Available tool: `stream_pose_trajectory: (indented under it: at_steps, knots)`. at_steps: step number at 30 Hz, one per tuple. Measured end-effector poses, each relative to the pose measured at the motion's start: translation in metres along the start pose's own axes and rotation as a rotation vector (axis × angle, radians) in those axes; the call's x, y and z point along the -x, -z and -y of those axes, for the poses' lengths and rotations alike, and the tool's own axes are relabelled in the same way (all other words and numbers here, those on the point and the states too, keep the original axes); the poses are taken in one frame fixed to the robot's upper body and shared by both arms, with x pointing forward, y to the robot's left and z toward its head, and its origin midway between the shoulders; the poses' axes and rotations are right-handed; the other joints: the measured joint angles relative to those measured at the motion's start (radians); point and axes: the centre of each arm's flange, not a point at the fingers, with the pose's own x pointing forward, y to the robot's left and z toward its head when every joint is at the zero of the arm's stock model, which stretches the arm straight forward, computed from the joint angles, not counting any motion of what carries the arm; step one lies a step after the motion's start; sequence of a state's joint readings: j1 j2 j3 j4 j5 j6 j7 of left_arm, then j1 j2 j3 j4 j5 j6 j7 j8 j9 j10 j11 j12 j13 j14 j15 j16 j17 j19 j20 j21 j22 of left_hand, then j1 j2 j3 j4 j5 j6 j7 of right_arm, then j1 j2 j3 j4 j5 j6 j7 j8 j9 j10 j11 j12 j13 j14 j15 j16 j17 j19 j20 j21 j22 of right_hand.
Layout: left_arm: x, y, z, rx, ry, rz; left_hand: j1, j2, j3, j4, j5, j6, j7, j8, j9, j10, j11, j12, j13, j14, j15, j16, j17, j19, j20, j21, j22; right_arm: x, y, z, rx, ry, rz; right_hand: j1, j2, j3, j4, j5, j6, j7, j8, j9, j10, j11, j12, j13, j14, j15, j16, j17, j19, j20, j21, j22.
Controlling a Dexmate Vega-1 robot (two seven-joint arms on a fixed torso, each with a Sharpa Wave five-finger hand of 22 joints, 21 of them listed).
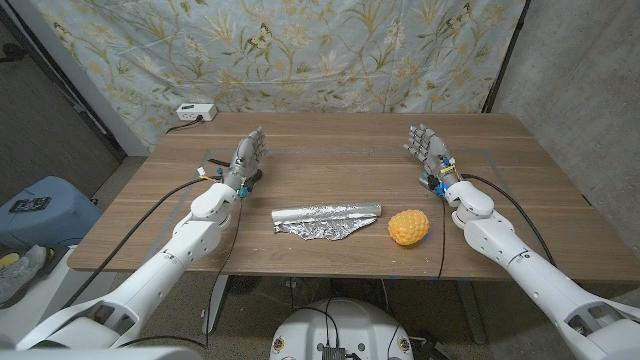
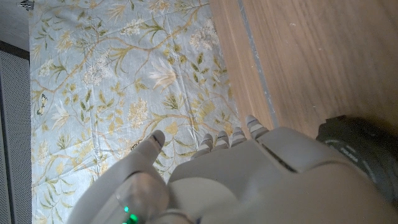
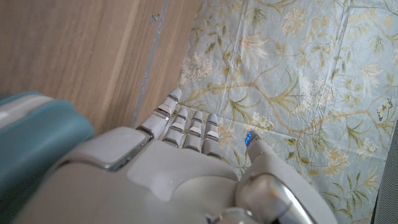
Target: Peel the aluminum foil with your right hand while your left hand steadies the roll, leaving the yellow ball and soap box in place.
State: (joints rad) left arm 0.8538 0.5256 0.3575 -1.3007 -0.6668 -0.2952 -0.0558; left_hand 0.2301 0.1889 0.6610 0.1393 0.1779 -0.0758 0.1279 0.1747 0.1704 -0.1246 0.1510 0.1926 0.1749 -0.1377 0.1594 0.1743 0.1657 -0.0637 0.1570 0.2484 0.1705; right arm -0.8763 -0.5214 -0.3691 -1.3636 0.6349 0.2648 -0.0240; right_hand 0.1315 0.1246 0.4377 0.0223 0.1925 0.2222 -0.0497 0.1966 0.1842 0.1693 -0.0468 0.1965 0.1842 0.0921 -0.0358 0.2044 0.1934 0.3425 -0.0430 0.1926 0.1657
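Observation:
The aluminum foil roll (image 1: 326, 213) lies crosswise near the table's front edge, with a crumpled loose sheet (image 1: 318, 231) hanging from it toward me. A bumpy yellow ball (image 1: 408, 227) sits just right of the roll's end. My left hand (image 1: 247, 159) is up over the left part of the table, behind and left of the roll, fingers extended and holding nothing. My right hand (image 1: 425, 145) is raised over the right part, behind the ball, fingers also extended and empty. In the wrist views the left hand (image 2: 249, 174) and right hand (image 3: 180, 162) point at the floral curtain.
A white power strip (image 1: 194, 112) sits at the table's back left corner. A floral curtain (image 1: 300, 50) hangs behind the table. A blue case (image 1: 40, 205) stands off the left side.

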Motion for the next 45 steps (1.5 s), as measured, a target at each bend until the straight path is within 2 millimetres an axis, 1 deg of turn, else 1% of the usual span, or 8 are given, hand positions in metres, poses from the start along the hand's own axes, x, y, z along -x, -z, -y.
stream_pose_trajectory:
  at_steps: [6,8,17,21,26,30,35,45]
  knots:
    - [0.002,-0.001,-0.002,0.004,0.011,0.001,0.005,-0.004,0.010,-0.011,0.000,0.030,-0.003,0.004,0.000,0.014,0.009,0.005,0.000,0.007,0.007,0.000,-0.003,0.043,-0.007,0.007,0.000,0.005,-0.001,-0.005,0.004,0.009,-0.003,0.000,0.000,0.000,0.000,0.000,0.002,0.001,0.000,0.000,0.000,0.000,0.000,0.000,0.000,0.000,0.000,0.000,0.000,0.000,0.000,0.000]
    - [0.002,-0.003,-0.002,0.001,0.015,0.002,0.013,-0.013,0.011,-0.028,0.000,0.044,0.001,0.011,0.000,0.027,0.004,0.008,0.000,0.023,0.013,0.000,-0.003,0.067,-0.009,0.007,0.000,0.006,-0.002,-0.006,0.005,0.010,-0.002,0.002,-0.002,0.000,0.000,0.000,0.002,0.001,0.000,0.000,0.000,0.000,0.000,0.000,0.000,0.000,0.000,0.000,0.000,0.000,0.000,0.000]
    - [0.000,-0.017,0.008,-0.054,0.053,-0.007,0.073,-0.022,0.033,-0.118,0.001,0.118,0.020,0.015,0.000,0.117,0.003,0.030,0.005,0.103,-0.006,0.008,0.000,0.164,-0.023,0.015,0.000,0.008,-0.003,-0.009,0.009,0.014,-0.004,0.007,0.001,0.004,-0.004,0.000,0.001,0.001,0.000,0.000,0.000,0.000,0.000,0.000,0.000,0.000,0.000,0.000,0.000,0.000,0.000,0.000]
    - [-0.002,-0.023,0.013,-0.082,0.067,-0.009,0.094,-0.020,0.041,-0.150,0.008,0.135,0.024,0.015,0.004,0.136,0.005,0.030,0.009,0.122,-0.004,0.008,0.000,0.179,-0.025,0.015,0.000,0.008,-0.003,-0.009,0.011,0.013,-0.005,0.007,0.001,0.004,-0.004,0.000,0.001,0.001,0.000,0.000,0.000,0.000,0.000,0.000,0.000,0.000,0.000,0.000,0.000,0.000,0.000,0.000]
    - [-0.005,-0.032,0.022,-0.122,0.086,-0.008,0.136,-0.020,0.057,-0.202,0.027,0.153,0.024,0.015,0.004,0.161,0.002,0.030,0.009,0.148,-0.005,0.008,0.000,0.193,-0.025,0.010,0.000,0.006,-0.002,-0.010,0.013,0.009,-0.006,0.007,0.001,0.008,-0.008,0.000,0.001,0.001,0.000,0.000,0.000,0.000,0.000,0.000,0.000,0.000,0.000,0.000,0.000,0.000,0.000,0.000]
    - [-0.006,-0.038,0.027,-0.146,0.099,-0.006,0.167,-0.022,0.067,-0.241,0.044,0.175,0.016,0.022,0.004,0.179,-0.016,0.036,0.010,0.159,-0.017,0.008,0.000,0.205,-0.037,0.006,0.000,0.005,-0.002,-0.011,0.014,0.004,-0.003,0.007,0.001,0.008,-0.008,0.000,0.001,0.001,0.000,0.000,0.000,0.000,0.000,0.000,0.000,0.000,0.000,0.000,0.000,0.000,0.000,0.000]
    - [-0.006,-0.047,0.034,-0.176,0.116,0.000,0.209,-0.030,0.076,-0.286,0.074,0.214,0.017,0.027,0.004,0.212,-0.026,0.038,0.014,0.193,-0.024,0.015,0.000,0.226,-0.037,-0.001,0.000,0.002,-0.002,-0.011,0.017,-0.003,0.000,0.011,0.005,0.008,-0.008,0.000,0.001,0.001,0.000,0.000,0.000,0.000,0.000,0.000,0.000,0.000,0.000,0.000,0.000,0.000,0.000,0.000]
    - [-0.005,-0.061,0.043,-0.239,0.140,-0.002,0.244,-0.036,0.077,-0.310,0.102,0.226,0.020,0.026,0.004,0.235,-0.025,0.045,0.019,0.225,-0.020,0.015,0.005,0.250,-0.039,-0.002,0.005,-0.002,-0.006,-0.010,0.030,-0.016,0.008,0.014,0.002,0.011,-0.011,0.000,0.001,0.002,0.000,0.000,0.000,0.000,0.000,0.000,0.000,0.000,0.000,0.005,0.000,0.000,0.000,0.000]
